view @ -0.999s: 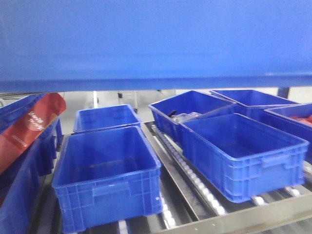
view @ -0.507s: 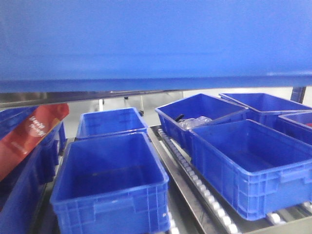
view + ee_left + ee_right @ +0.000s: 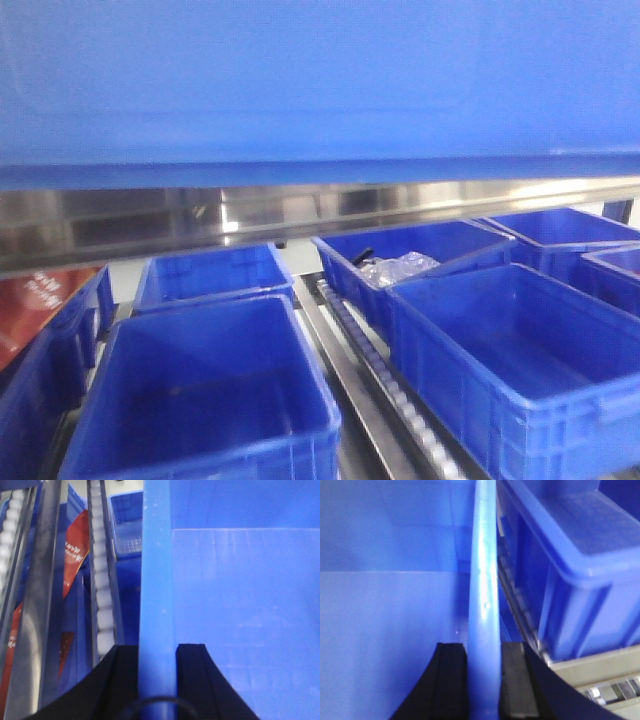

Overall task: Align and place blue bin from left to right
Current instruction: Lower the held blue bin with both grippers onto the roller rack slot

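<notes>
1. I see the blue bin, a big bright-blue hard plastic crate with a smooth flat side. It is held up high and fills the whole top of my front view.
2. My left claw is clamped on 1 thick wall of the blue bin. Its black fingers press on the wall, 1 on each side.
3. My right claw grasps another wall of the blue bin the same way. The blue edge is squeezed between its 2 black pads.
4. In the front view a long shiny steel rail runs across just under the blue bin.
5. Below the rail, more blue crates sit in rows. An empty near-left crate has a far-left crate right behind it.
6. On the right is an empty near-right crate. Behind it is a middle crate with crumpled clear plastic bags and something dark inside.
7. A strip of small white rollers runs between the left and right rows.
8. A red bag with white writing lies at the far left, next to another blue crate.
9. In my right wrist view a neighbour blue crate stands just beside the blue bin, on a metal roller track.
</notes>
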